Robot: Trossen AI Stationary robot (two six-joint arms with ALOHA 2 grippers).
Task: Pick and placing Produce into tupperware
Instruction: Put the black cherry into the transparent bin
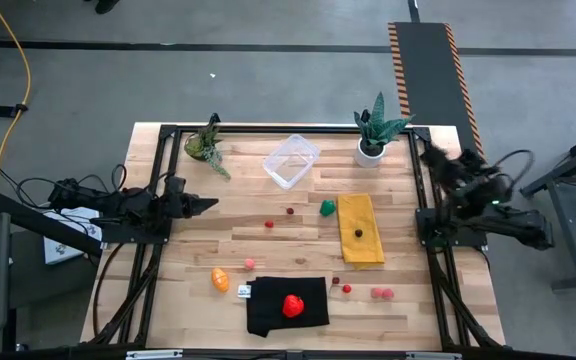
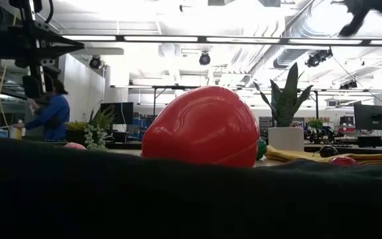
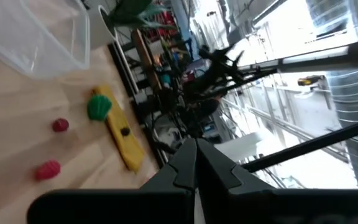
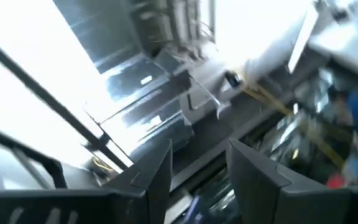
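Overhead, lit ceiling ducts span the wooden table (image 1: 268,250).

Counter (image 1: 168,300): light wood planks, black frame. Tupperware (image 1: 291,160), upper centre: clear. Cloth (image 1: 360,228), right of centre: mustard yellow, dark berry (image 1: 359,232) on it. Cloth (image 1: 286,305), lower centre: black, red strawberry (image 1: 292,305) on it. Green piece (image 1: 327,208) centre. Orange piece (image 1: 220,279) lower left. Plant pot (image 1: 370,152), upper right: white. Floor strip (image 1: 433,70), upper right: black, orange-black striped edges.

We see the tupperware (image 1: 291,160) at the table's (image 1: 408,310) far middle, between two potted plants (image 1: 206,143); a strawberry piece (image 1: 292,305) lies on the near cloth (image 1: 268,312).
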